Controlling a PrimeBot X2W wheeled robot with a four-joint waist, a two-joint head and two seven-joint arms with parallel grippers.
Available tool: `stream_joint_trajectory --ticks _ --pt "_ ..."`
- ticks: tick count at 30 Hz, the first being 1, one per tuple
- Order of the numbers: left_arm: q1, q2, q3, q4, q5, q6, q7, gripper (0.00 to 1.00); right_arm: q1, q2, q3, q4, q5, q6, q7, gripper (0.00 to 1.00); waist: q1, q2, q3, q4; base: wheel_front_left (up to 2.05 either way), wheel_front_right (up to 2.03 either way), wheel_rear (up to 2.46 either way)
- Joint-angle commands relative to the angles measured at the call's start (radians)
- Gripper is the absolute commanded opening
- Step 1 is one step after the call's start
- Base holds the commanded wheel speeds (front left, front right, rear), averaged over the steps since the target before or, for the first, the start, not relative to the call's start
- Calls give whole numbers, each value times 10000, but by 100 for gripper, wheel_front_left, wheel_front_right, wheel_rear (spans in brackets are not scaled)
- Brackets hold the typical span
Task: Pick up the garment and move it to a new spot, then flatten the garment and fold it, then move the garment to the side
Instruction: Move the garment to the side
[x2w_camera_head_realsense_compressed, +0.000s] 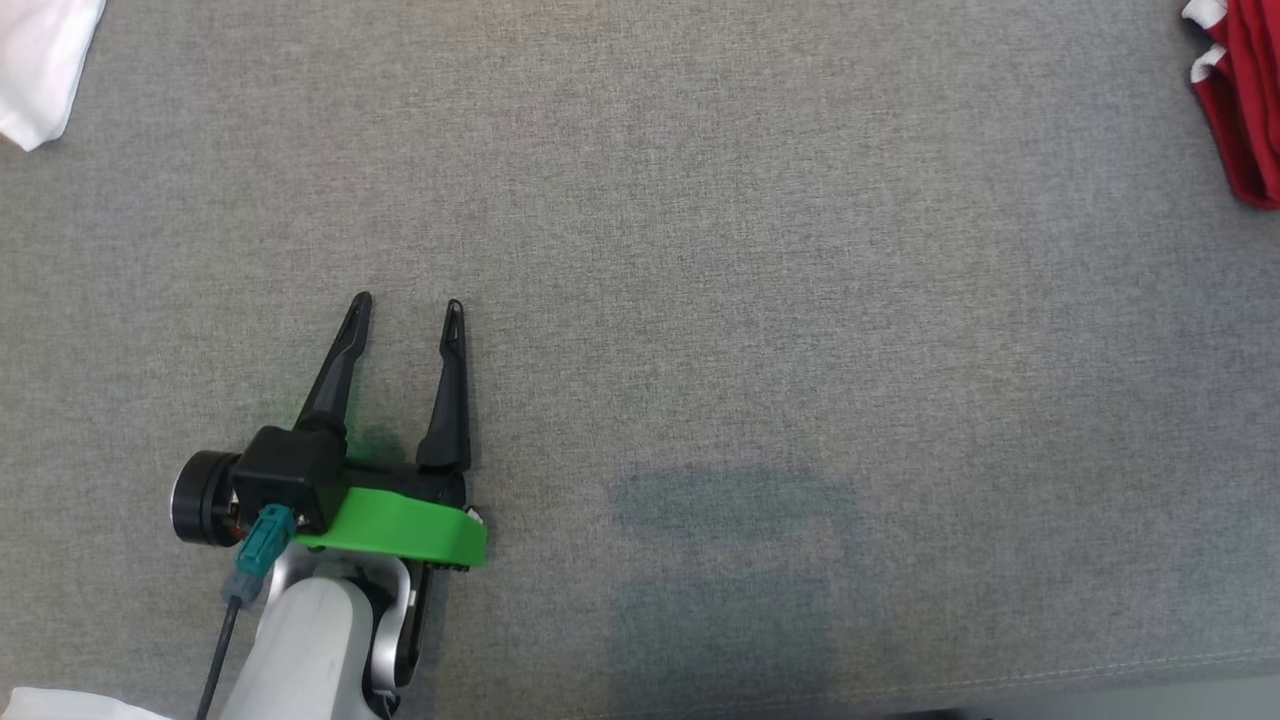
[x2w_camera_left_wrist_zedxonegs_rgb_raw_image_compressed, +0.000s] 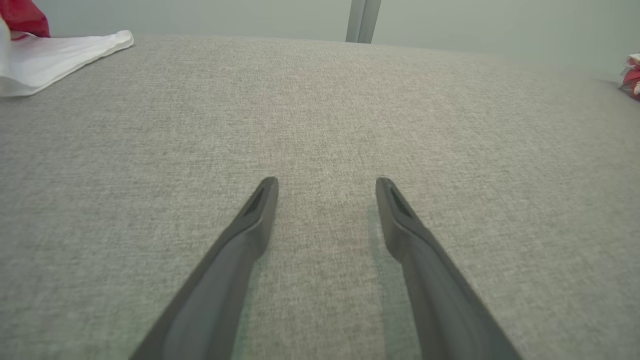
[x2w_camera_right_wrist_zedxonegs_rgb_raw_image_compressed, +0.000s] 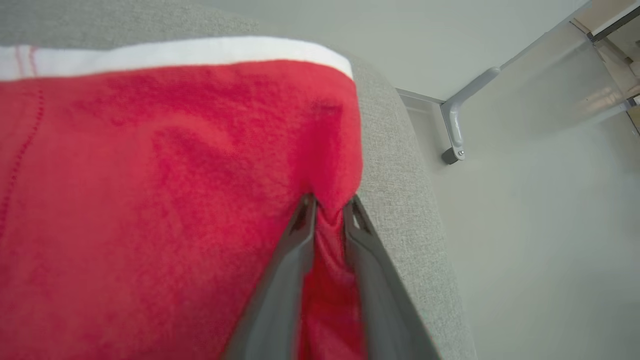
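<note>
One red garment (x2w_camera_right_wrist_zedxonegs_rgb_raw_image_compressed: 150, 200) lies at the worktop's (x2w_camera_head_realsense_compressed: 750, 300) right edge, a fold pinched between the nearly closed fingers of the right end effector (x2w_camera_right_wrist_zedxonegs_rgb_raw_image_compressed: 330, 202), the nearer arm. Well left of the garment, the left end effector (x2w_camera_head_realsense_compressed: 408, 305) stands wide open, empty; a white cloth (x2w_camera_head_realsense_compressed: 40, 60) lies beyond it.

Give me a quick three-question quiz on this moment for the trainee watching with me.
1. True or false: the left gripper has its jaws shut.
2. What sits between the fingers of the right gripper? A: nothing. B: the red garment. C: a sheet of paper.
3. In the head view, which corner shows the red garment?

Key: 1 false, the jaws stand open over bare grey fabric; 2 B; 3 upper right.
</note>
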Motion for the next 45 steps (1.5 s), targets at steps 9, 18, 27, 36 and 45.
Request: stream_joint_trajectory --ticks 9,18,27,36,45 --pt "-208 87 21 136 -140 98 -107 100 -179 246 -484 340 -1213 -18 -1287 100 -1 14 -162 -195 0 0 0" --pt "-201 19 48 417 -317 113 -228 100 -49 916 -683 155 -1411 -18 -2439 100 -1 14 -1063 -456 0 0 0" --pt "227 -45 483 948 -692 236 -411 100 1037 2132 -355 -458 -603 -18 -3147 100 -1 14 -2775 -528 0 0 0" --pt "792 -113 1007 1363 -941 283 -482 100 2792 2941 451 -1826 290 -18 -3305 100 -1 14 -4217 -496 0 0 0" --pt "1696 -227 1317 1371 -920 231 -488 100 5459 3785 -153 -4263 559 -18 -3350 100 -1 14 -5056 -267 0 0 0"
